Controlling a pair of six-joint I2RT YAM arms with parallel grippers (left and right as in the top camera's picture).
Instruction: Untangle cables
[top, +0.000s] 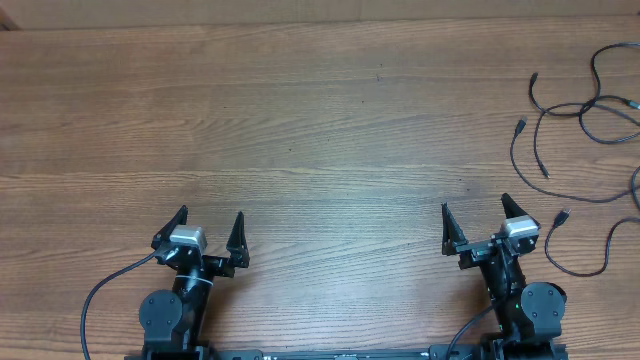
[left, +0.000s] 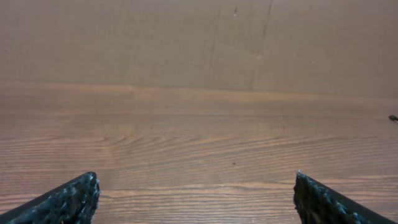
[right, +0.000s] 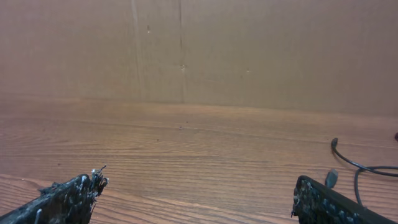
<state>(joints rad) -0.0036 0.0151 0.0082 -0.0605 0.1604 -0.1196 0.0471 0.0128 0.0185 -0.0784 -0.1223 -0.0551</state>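
Several thin black cables (top: 590, 110) lie looped over one another at the table's far right, their small plugs pointing in different directions. One more strand (top: 580, 262) curls just right of my right gripper (top: 474, 205), which stands open and empty near the front edge. In the right wrist view a cable end (right: 348, 160) and a plug show to the right of the right finger. My left gripper (top: 210, 214) is open and empty at the front left, far from the cables. A tiny cable tip (left: 393, 117) shows at the right edge of the left wrist view.
The wooden table (top: 300, 120) stretches bare between and beyond both grippers. A brown cardboard wall (left: 199, 43) rises behind the table's far edge. Thicker black arm wires (top: 100, 290) trail near each arm's base at the front.
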